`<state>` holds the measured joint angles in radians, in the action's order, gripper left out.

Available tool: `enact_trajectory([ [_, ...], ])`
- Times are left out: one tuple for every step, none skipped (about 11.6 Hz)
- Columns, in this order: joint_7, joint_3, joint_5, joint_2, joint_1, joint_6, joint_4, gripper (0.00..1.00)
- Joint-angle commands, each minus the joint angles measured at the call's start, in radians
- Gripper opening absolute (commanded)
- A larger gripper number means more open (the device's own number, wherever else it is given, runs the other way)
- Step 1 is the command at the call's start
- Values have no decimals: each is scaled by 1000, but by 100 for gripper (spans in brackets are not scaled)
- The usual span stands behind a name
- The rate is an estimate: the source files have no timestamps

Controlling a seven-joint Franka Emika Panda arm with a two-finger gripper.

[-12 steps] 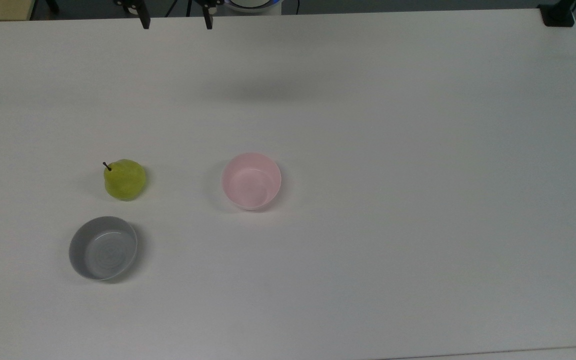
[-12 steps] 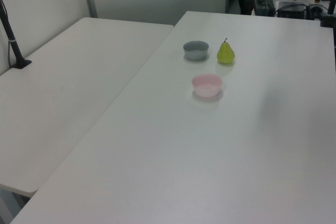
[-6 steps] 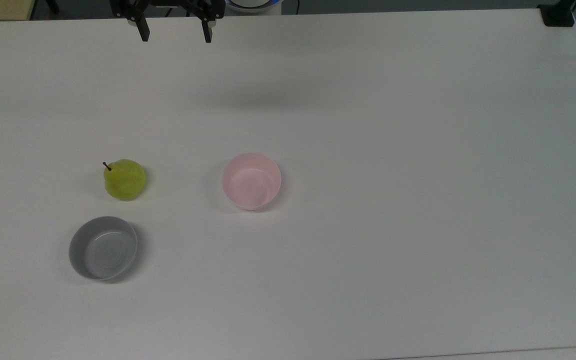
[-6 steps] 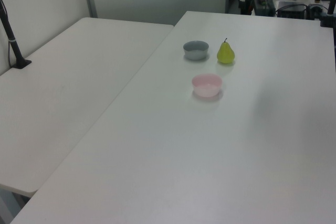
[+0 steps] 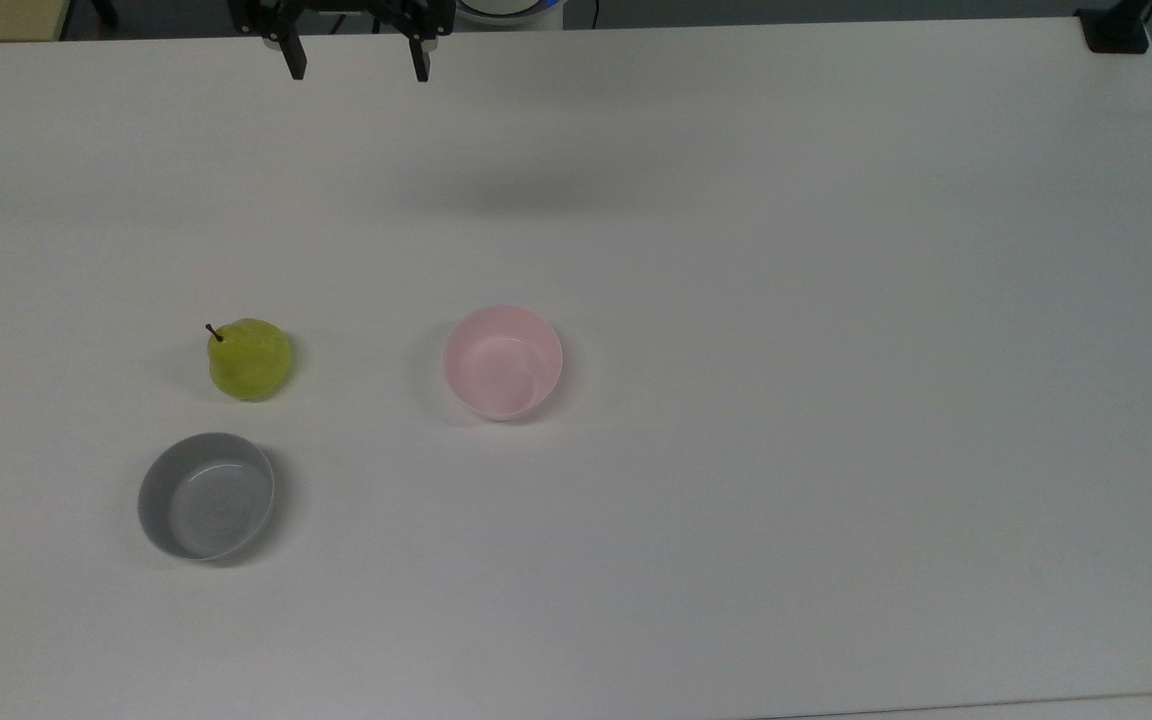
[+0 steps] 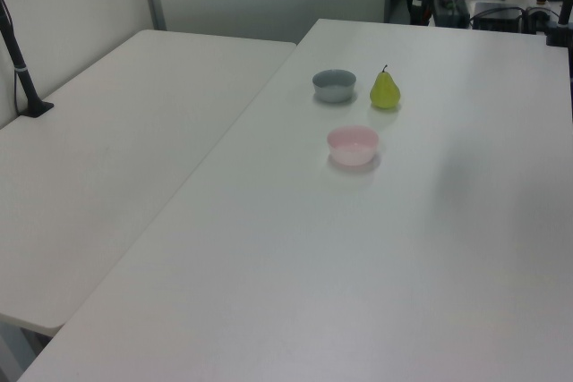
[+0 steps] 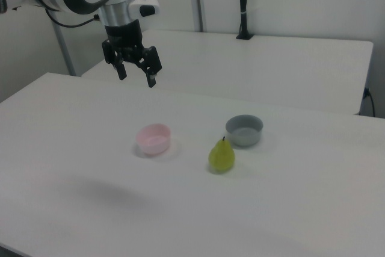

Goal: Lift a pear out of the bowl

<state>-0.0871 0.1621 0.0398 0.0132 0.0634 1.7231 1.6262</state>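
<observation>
Pear [image 5: 250,359] upright on tabletop [image 5: 736,250] left-centre of top view, outside pink bowl [image 5: 502,362], looks light, smooth, firm; grip widest belly; jaws open, empty, gripper [image 5: 357,68] at upper edge.

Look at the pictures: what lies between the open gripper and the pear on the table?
Nothing: in the top view only bare white table lies between the gripper and the pear. The pink bowl sits off to the top view's right.

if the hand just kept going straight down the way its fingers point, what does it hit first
Probably bare white table. The open hand points down, high above the surface, well short of the pink bowl, and farther still from the pear. Depth is uncertain.
</observation>
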Motion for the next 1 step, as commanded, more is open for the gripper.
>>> enact_trajectory([
  [29, 11, 11, -22, 21, -17, 20, 100],
])
